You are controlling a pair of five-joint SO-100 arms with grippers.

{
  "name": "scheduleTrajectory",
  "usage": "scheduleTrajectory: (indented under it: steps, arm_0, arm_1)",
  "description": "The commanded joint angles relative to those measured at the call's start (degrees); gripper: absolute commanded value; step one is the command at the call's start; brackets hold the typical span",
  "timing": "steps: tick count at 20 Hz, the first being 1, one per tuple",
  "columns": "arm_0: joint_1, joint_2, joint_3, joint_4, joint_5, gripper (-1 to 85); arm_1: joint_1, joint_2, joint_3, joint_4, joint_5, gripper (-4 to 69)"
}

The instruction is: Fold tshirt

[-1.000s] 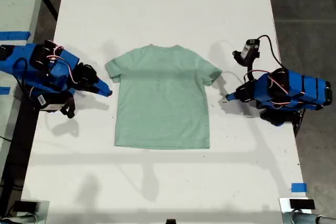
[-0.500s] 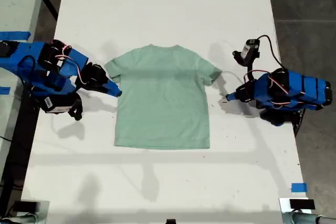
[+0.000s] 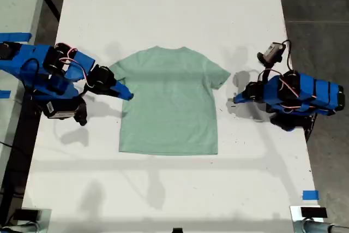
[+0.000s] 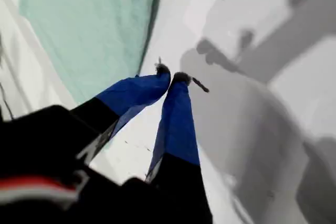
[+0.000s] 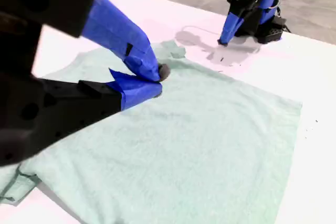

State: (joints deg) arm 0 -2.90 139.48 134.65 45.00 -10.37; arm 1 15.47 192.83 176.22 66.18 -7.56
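Note:
The pale mint-green tshirt [image 3: 169, 107] lies flat and spread out on the white table [image 3: 163, 4], neck toward the far end. My second gripper [image 3: 128, 95] comes in from the exterior view's left; its tips hang just over the shirt's edge below the sleeve. In the second wrist view the gripper [image 5: 157, 81] is shut above the cloth [image 5: 210, 145] with nothing in it. My first gripper [image 3: 235, 101] is at the exterior view's right, over bare table a little off the other sleeve. It [image 4: 172, 74] is shut and empty, with the shirt's edge [image 4: 89, 24] close by.
Dark floor [image 3: 316, 4] borders the table on the exterior view's right. A piece of blue tape [image 3: 310, 195] sits near the table's near corner on that side. A second pale surface with blue tape [image 3: 15, 37] stands at the exterior view's left.
My second gripper has moved toward the exterior view's right, from beside the sleeve to over the shirt's edge. The first arm's wrist has turned a little; its tips have stayed about where they were.

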Motion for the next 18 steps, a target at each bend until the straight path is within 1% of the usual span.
scheduleTrajectory:
  steps: [1,2,3,4,5,7,8,10,11,13,14,16,17,18]
  arm_0:
    - [-0.26,-0.44,-1.41,-2.02,0.26,0.0]
    - [-0.26,-0.79,-1.41,-2.11,0.35,0.0]
    - [-0.26,-1.14,-1.41,-2.37,0.44,0.0]
    - [-0.26,-1.49,-1.41,-2.72,0.62,0.0]
    - [-0.26,-1.67,-1.41,-2.99,0.70,0.0]
    - [-0.09,-1.85,-1.41,-3.34,0.70,0.0]
    - [-0.09,-2.11,-1.41,-3.34,0.70,0.0]
    - [-0.09,-2.55,-1.41,-3.43,0.70,0.0]
    - [-0.18,-2.72,-1.41,-3.52,0.79,0.0]
    - [-0.18,-2.72,-1.41,-3.52,0.79,0.0]
    - [0.00,-2.81,-1.41,-3.60,0.79,0.0]
    - [0.09,-3.08,-1.58,-3.60,0.79,0.0]
    - [0.09,-3.16,-1.58,-3.60,0.79,0.0]
    - [0.09,-3.34,-1.67,-3.60,0.79,0.0]
  arm_1:
    - [2.29,7.03,-9.67,-0.70,-17.75,2.6]
    - [4.31,7.03,-12.83,-0.44,-18.72,1.4]
    - [6.59,7.03,-15.38,-2.29,-22.15,1.2]
    - [7.73,7.03,-16.88,-5.80,-28.04,2.1]
    - [8.79,7.03,-18.81,-6.33,-30.67,4.3]
    - [11.25,4.39,-23.03,-4.66,-35.86,3.6]
    - [11.51,2.11,-24.43,-4.75,-37.18,2.9]
    - [11.60,-5.10,-28.04,-4.39,-35.33,0.9]
    - [12.04,-9.49,-30.85,-3.69,-36.04,0.2]
    - [14.06,-19.42,-37.53,-0.26,-38.06,-0.5]
    - [15.64,-25.93,-41.75,2.55,-38.50,-0.7]
    - [17.40,-40.08,-51.94,8.96,-41.13,2.0]
    - [18.11,-46.76,-57.04,11.87,-42.63,0.7]
    - [18.72,-52.56,-61.87,15.12,-42.45,0.0]
